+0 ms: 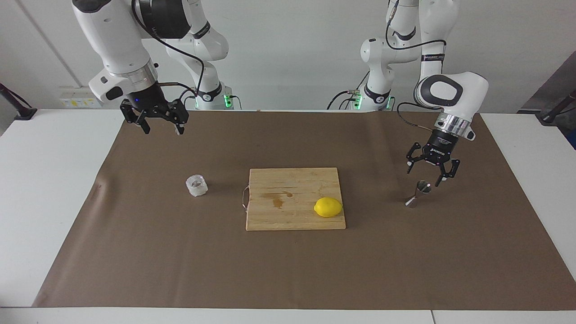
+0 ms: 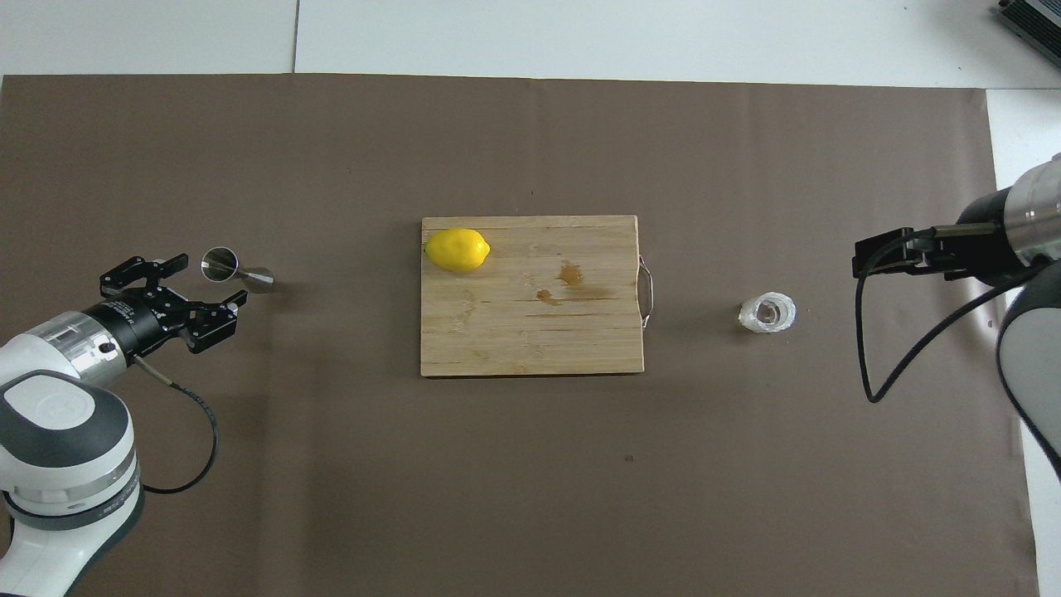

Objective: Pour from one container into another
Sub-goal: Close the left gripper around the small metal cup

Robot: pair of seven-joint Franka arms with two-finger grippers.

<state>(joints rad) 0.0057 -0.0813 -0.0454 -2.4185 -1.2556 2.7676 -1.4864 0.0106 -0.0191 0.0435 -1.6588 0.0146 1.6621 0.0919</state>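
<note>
The squat clear cup (image 1: 196,185) stands upright on the brown mat toward the right arm's end; it also shows in the overhead view (image 2: 768,313). The steel jigger (image 1: 418,192) stands on the mat toward the left arm's end, also seen in the overhead view (image 2: 236,272). My left gripper (image 1: 425,176) is open and hangs just above the jigger, its fingers apart from it; it also shows in the overhead view (image 2: 205,284). My right gripper (image 1: 163,129) is open and empty, raised high over the right arm's end of the mat; its tip shows in the overhead view (image 2: 870,259).
A wooden cutting board (image 1: 292,180) with a wet stain lies at the middle of the brown mat (image 1: 288,270). A yellow lemon (image 1: 328,207) lies on the board's corner toward the left arm's end, also seen in the overhead view (image 2: 457,249).
</note>
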